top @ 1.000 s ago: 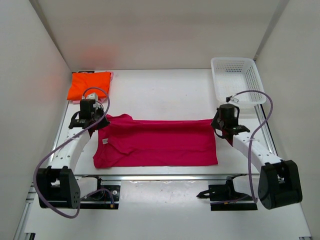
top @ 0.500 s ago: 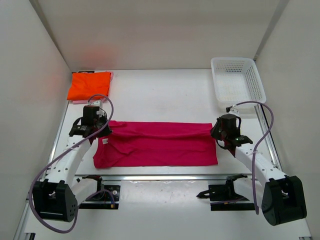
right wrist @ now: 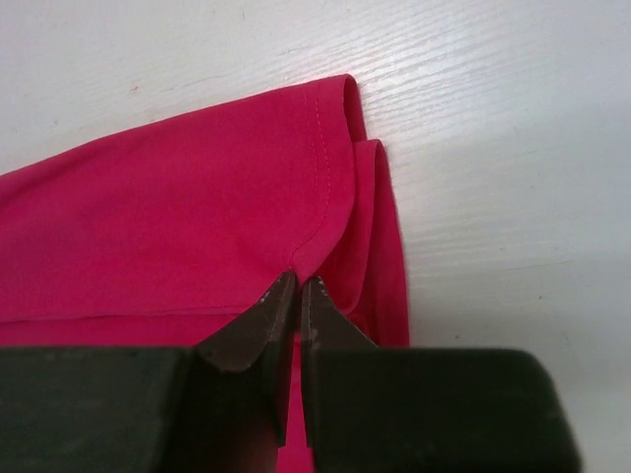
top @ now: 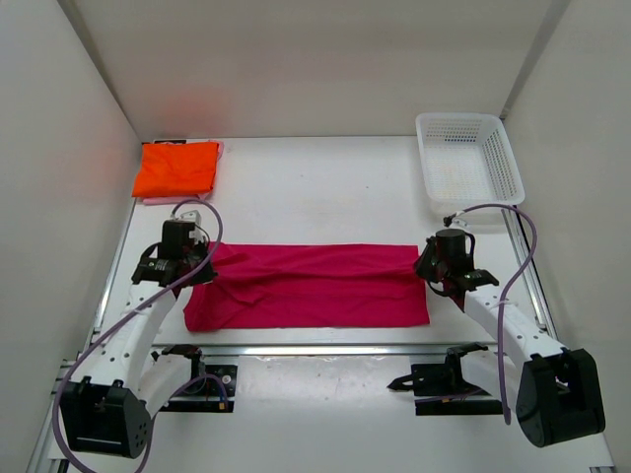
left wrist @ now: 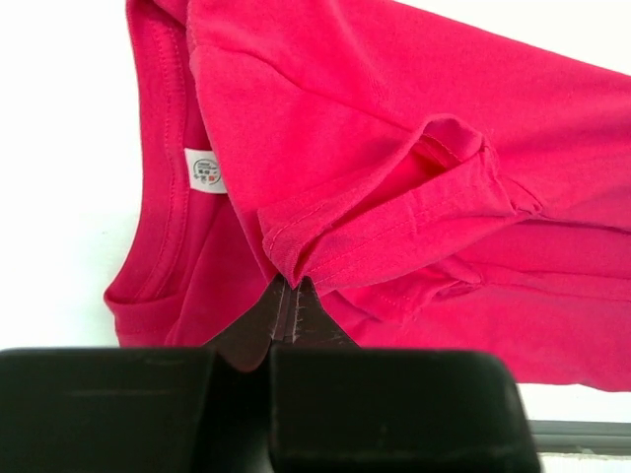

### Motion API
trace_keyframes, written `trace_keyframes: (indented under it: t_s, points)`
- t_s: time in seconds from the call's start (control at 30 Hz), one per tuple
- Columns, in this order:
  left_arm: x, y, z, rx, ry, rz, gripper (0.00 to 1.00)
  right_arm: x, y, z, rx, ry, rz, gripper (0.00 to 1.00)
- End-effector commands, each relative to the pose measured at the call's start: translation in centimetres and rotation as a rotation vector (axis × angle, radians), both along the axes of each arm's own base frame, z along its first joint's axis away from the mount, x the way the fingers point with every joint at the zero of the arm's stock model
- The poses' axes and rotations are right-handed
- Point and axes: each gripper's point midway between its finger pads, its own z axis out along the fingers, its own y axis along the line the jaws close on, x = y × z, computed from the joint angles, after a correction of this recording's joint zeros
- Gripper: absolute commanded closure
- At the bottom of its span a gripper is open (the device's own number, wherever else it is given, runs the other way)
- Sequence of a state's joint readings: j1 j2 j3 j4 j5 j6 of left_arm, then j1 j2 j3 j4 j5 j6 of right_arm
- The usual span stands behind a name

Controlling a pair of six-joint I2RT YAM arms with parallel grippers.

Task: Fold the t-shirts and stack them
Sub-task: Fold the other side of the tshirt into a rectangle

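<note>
You have the magenta t-shirt (top: 311, 286) lying as a wide band across the lower middle of the top view. Your left gripper (left wrist: 293, 288) has its fingers pinched together on a hemmed fold of that shirt. It grips at the band's left end, just beside the collar and its white label (left wrist: 205, 170). Your right gripper (right wrist: 296, 281) is clamped on the hemmed corner at the band's right end, fingertips closed with cloth between them. Two layers of fabric show at that corner.

The orange t-shirt (top: 177, 168) sits folded in the upper left of the table (top: 315, 187). A pale rim beneath it is probably the pink t-shirt (top: 219, 148), though too little shows to be sure. The basket (top: 505, 163) stands in the upper right.
</note>
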State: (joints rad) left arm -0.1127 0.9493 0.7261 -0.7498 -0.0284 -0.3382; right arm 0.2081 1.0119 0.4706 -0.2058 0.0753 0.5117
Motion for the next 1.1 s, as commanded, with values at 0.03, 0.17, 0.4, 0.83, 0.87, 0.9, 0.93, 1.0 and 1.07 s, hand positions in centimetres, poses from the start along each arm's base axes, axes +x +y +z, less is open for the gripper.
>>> trace_keyframes:
  t_s: [0.03, 0.17, 0.4, 0.83, 0.87, 0.9, 0.93, 1.0, 1.07]
  points:
    - [-0.2, 0.8, 1.0, 0.028, -0.022, 0.015, 1.00, -0.2, -0.1, 0.5, -0.002, -0.011, 0.021, 1.00]
    - [-0.4, 0.6, 1.2, 0.026, -0.018, 0.005, 1.00, -0.7, 0.1, 0.6, -0.006, -0.005, 0.040, 1.00]
    - [-0.5, 0.2, 1.6, 0.022, -0.032, -0.012, 1.00, -1.5, -0.4, 0.5, -0.010, 0.015, 0.037, 1.00]
    - [-1.0, -0.2, 3.1, 0.002, -0.067, -0.026, 0.90, -3.0, 0.5, 0.2, 0.031, 0.072, 0.094, 1.00]
    - [-1.0, -0.3, 3.2, -0.011, -0.067, -0.030, 0.86, -3.0, 0.4, 0.2, 0.041, 0.078, 0.086, 1.00]
    - [-1.0, -0.1, 3.4, -0.019, -0.071, -0.016, 0.69, -3.2, 0.6, 0.1, 0.038, 0.089, 0.102, 0.99]
    - [-1.2, -0.7, 3.5, -0.050, -0.067, -0.035, 0.60, -3.3, 0.6, 0.0, 0.040, 0.096, 0.111, 0.97]
    - [-1.3, -1.2, 4.2, -0.089, -0.097, -0.045, 0.50, -3.6, 1.0, 0.1, 0.041, 0.106, 0.125, 0.67]
    - [-1.4, -1.3, 4.5, -0.103, -0.113, -0.040, 0.49, -3.6, 0.9, 0.4, 0.038, 0.108, 0.131, 0.53]
